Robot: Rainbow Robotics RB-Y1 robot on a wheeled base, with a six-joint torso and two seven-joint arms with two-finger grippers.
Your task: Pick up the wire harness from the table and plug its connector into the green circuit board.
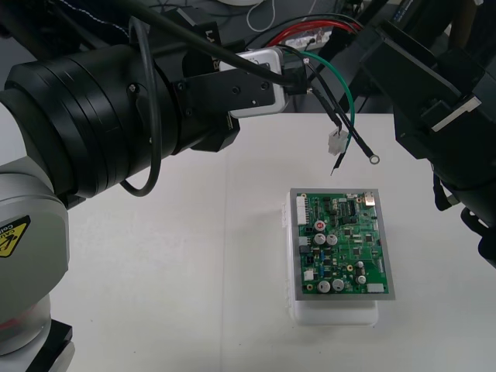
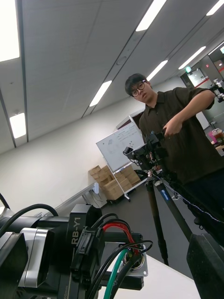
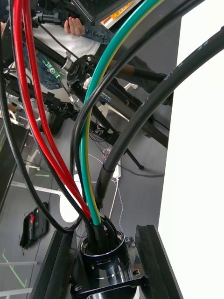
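Front view first: my left gripper [image 1: 291, 77], on its fat matte-black arm, hangs over the table's [image 1: 155, 256] far edge with the harness [image 1: 353, 111] trailing from it. Thin glossy wires droop in loose curves. A small pale blocky plug [image 1: 336, 144] dangles in the air, and a black wire ends in a little metal ring [image 1: 374, 158]. Both hang clear of the circuit board [image 1: 341, 244]. That board is a green rectangle studded with round silver capacitors. It sits flat on its white base [image 1: 337, 314], right of the table's middle and nearer the near edge. My right gripper [image 1: 411, 70], angular and black, hovers over the far right corner.

Right wrist view: my own two dark fingers [image 2: 205, 266] rise wide apart, gripping nothing. Beyond them is the left gripper, with red, green and black wires bunching into the flanged socket.

Left wrist view: my two ribbed black fingers [image 3: 154, 266] are clamped on the round, shiny metal socket [image 3: 105, 266], one on each side. Smooth red [image 3: 32, 117], green [image 3: 93, 154] and black wires fan up out of it.
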